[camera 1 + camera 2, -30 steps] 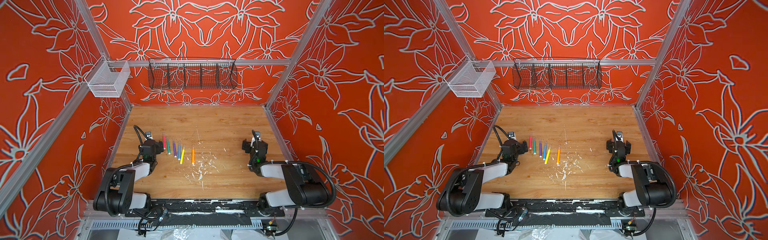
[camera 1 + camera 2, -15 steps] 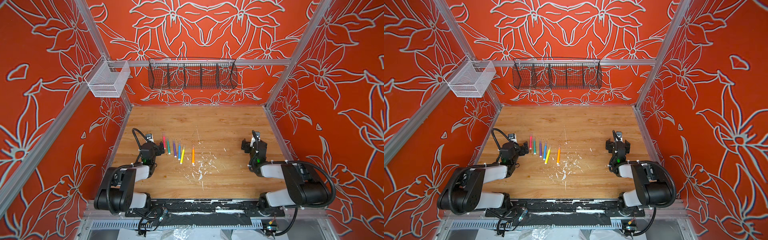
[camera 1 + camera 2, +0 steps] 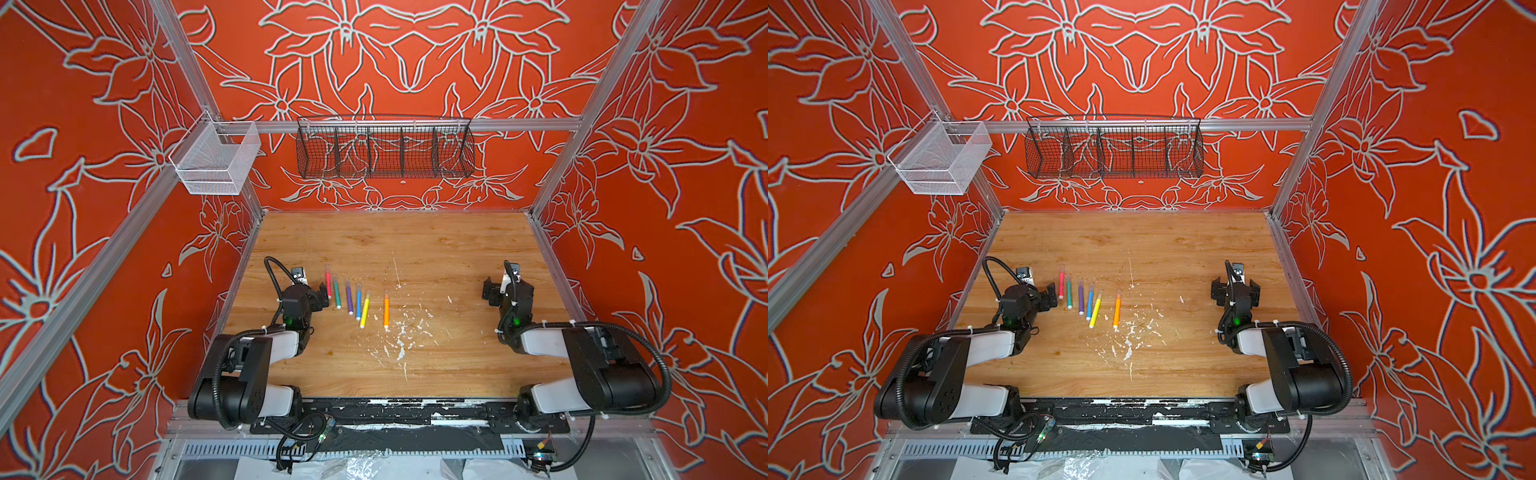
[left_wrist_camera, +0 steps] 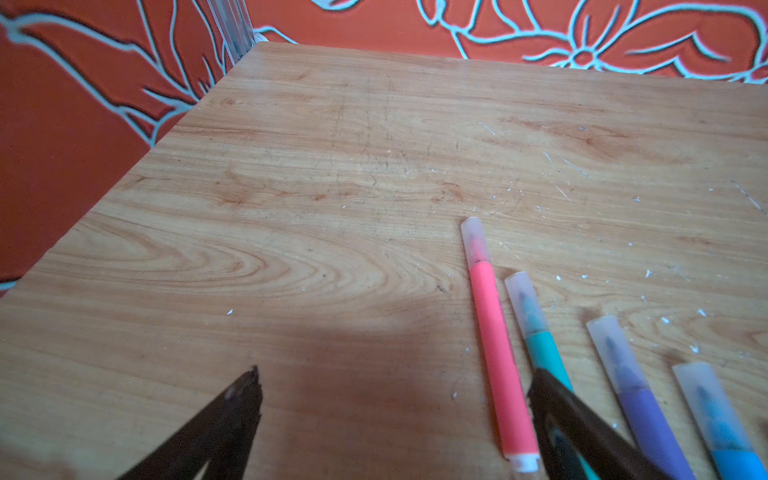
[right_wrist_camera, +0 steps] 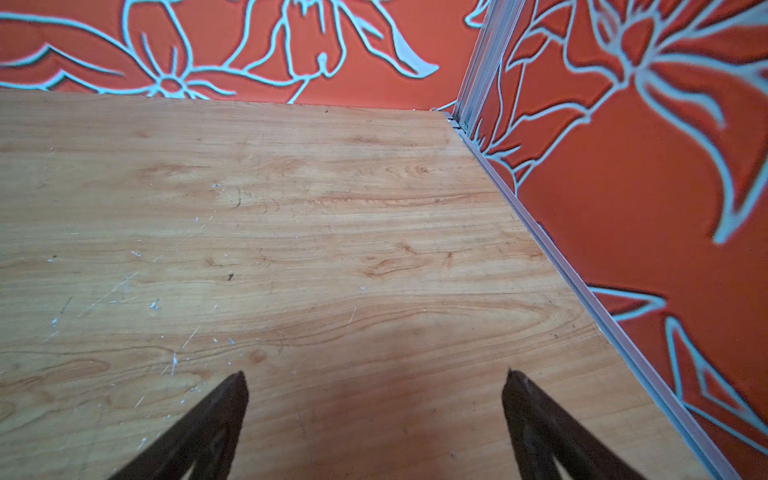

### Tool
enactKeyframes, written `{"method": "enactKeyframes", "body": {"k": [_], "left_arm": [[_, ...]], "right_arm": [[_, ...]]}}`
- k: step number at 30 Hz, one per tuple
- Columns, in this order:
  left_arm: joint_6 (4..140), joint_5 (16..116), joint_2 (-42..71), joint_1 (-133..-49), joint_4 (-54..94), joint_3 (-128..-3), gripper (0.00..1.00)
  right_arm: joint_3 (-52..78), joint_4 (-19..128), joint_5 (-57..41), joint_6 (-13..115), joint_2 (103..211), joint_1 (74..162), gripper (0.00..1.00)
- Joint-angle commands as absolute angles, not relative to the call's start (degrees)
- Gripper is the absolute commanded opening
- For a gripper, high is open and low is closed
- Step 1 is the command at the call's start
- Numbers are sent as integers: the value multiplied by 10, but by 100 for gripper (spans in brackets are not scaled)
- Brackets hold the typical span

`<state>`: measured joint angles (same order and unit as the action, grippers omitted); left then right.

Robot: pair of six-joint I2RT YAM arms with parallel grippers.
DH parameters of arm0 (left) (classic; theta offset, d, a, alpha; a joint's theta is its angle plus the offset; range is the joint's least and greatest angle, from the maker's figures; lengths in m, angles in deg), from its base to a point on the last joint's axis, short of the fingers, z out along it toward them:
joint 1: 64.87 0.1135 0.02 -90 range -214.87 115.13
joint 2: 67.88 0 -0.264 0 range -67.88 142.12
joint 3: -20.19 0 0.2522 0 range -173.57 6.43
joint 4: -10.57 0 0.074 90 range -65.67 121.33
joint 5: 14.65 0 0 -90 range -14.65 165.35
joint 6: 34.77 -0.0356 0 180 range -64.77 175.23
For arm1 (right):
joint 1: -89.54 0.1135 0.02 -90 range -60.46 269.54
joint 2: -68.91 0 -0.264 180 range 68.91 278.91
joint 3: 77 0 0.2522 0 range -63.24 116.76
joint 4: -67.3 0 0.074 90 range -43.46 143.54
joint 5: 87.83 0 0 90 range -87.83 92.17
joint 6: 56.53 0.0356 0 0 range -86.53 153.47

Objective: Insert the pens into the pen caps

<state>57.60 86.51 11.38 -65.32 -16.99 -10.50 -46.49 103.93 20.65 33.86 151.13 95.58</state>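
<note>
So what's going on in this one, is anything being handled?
Nothing is held. Both grippers are open: the left gripper is close by the pink pen, the right gripper over bare table. Six pens lie in a row, each seemingly wearing its translucent cap; the job looks about done.

pens point(image 3: 358, 301): six in a row | left fingers point(image 3: 323, 291): spread, beside pink pen point(image 3: 328, 284) | right fingers point(image 3: 488, 289): spread

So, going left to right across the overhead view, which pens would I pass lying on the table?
pink-red pen → green pen → purple pen → blue pen → yellow pen → orange pen
</note>
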Motion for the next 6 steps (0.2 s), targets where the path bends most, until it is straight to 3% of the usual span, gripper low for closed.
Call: {"method": "enactKeyframes", "body": {"k": [1, 6], "left_arm": [[574, 862, 118, -652, -191, -112, 97], [574, 862, 118, -652, -190, -112, 97]], "right_arm": [[-465, 1050, 199, 337, 1512, 953, 98], [-467, 1053, 200, 336, 1511, 954, 98]]}}
